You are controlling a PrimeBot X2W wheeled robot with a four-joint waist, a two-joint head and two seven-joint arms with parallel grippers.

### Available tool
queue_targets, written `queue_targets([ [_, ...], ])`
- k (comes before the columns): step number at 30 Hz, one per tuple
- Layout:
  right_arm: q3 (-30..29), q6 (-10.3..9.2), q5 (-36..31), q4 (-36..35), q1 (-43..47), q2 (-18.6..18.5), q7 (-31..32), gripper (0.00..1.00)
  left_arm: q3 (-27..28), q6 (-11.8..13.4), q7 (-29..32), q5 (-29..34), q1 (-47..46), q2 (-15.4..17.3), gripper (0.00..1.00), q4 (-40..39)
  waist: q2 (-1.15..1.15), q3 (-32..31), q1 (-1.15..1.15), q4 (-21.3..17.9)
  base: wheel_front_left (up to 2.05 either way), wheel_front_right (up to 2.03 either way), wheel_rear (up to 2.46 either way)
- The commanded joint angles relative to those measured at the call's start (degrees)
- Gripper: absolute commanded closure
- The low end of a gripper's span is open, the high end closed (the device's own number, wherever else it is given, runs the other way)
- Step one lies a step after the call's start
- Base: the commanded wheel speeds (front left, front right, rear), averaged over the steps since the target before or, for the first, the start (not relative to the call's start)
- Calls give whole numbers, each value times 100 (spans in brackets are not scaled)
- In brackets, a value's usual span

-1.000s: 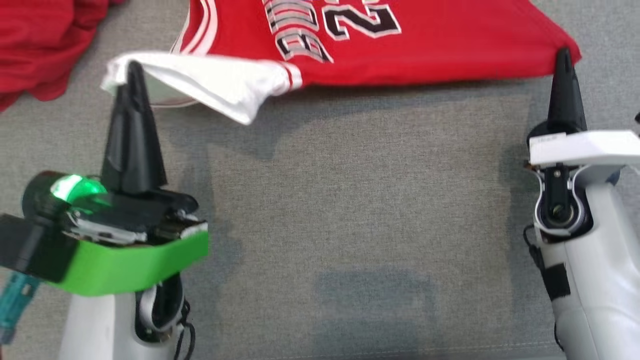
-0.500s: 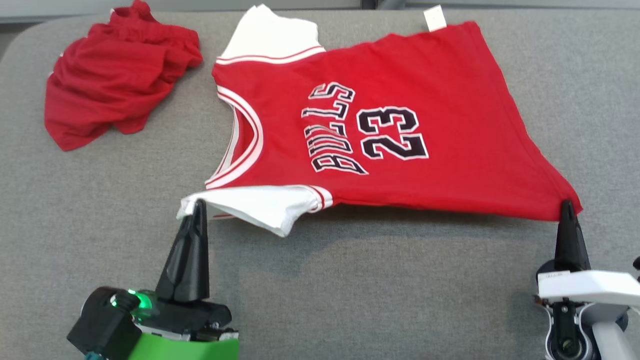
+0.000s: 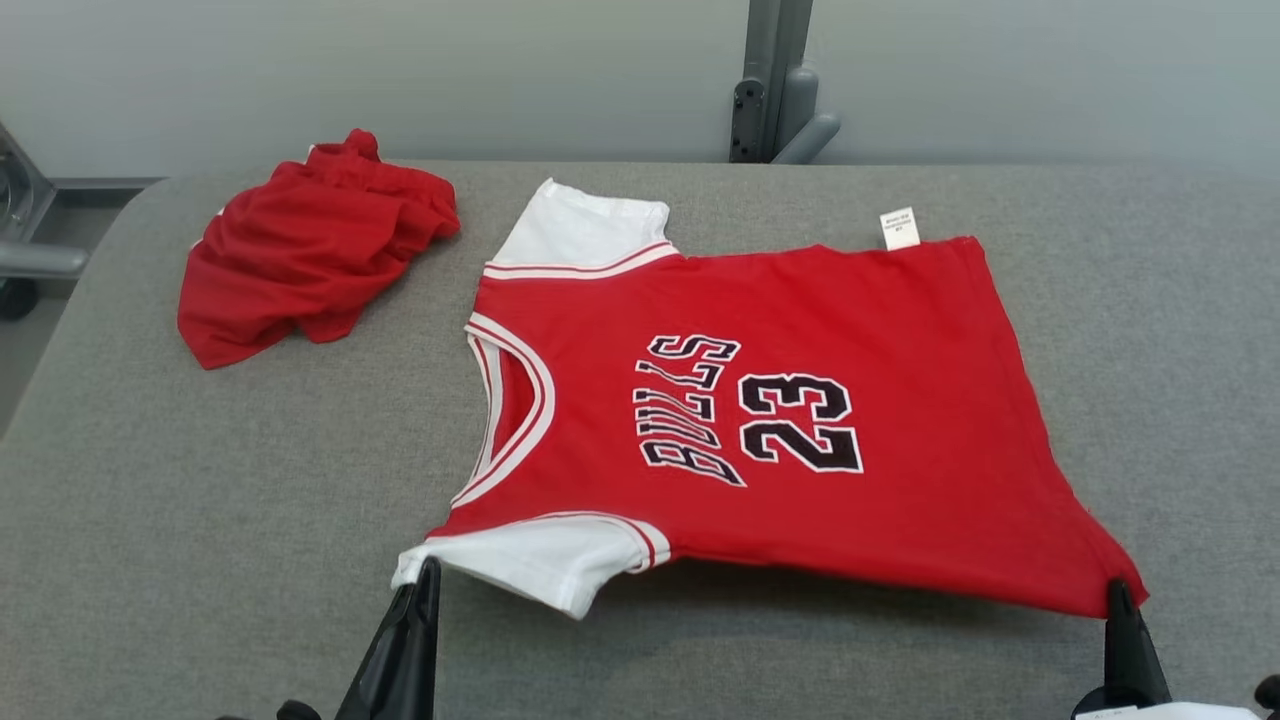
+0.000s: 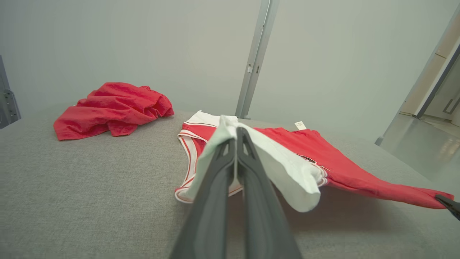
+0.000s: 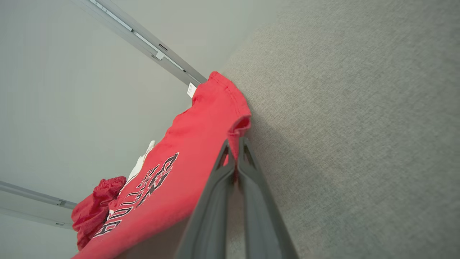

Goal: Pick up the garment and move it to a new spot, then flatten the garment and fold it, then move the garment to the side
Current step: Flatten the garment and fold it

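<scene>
At L gripper point(image 3: 429, 575) tips: white sleeve point(image 3: 545, 562) of red Bulls 23 jersey point(image 3: 900, 330), pinched tight. R gripper point(image 3: 1118, 592) clamps hem corner. Near edge lifted, rest spread beyond both on grey table point(image 3: 200, 520); crumpled red garment point(image 3: 310, 250) far left of L gripper.

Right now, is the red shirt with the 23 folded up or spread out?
Spread out. The jersey lies open, number showing; the left end effector pinches its near sleeve, the right end effector its corner.
</scene>
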Motion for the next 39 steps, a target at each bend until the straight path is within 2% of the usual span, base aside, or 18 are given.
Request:
queue_targets([
  [1, 56, 2, 35, -22, 176, -17, -15, 100, -6, -12, -3, -19, 126, 38, 100, 22, 0, -138, 1, -50, 0, 0, 0],
  [11, 260, 2, 117, 120, 199, -20, -15, 100, 89, -12, -4, -90, 39, 46, 100, 191, 0, 41, 1, -173, 0, 0, 0],
  [22, 376, 2, -59, 590, -578, -18, -15, 100, -81, -12, -4, -101, -938, 242, 100, 805, 0, 309, 1, -263, 0, 0, 0],
  [32, 414, 2, -184, 1242, -1617, -17, -15, 100, -285, -12, -1, -176, -2538, 40, 100, 2144, 0, 776, 1, -417, 0, 0, 0],
  [39, 461, 2, -309, 1853, -2323, -17, -14, 100, -328, -12, -2, -290, -3205, -4, 100, 2939, 0, 1084, 1, -621, 0, 0, 0],
])
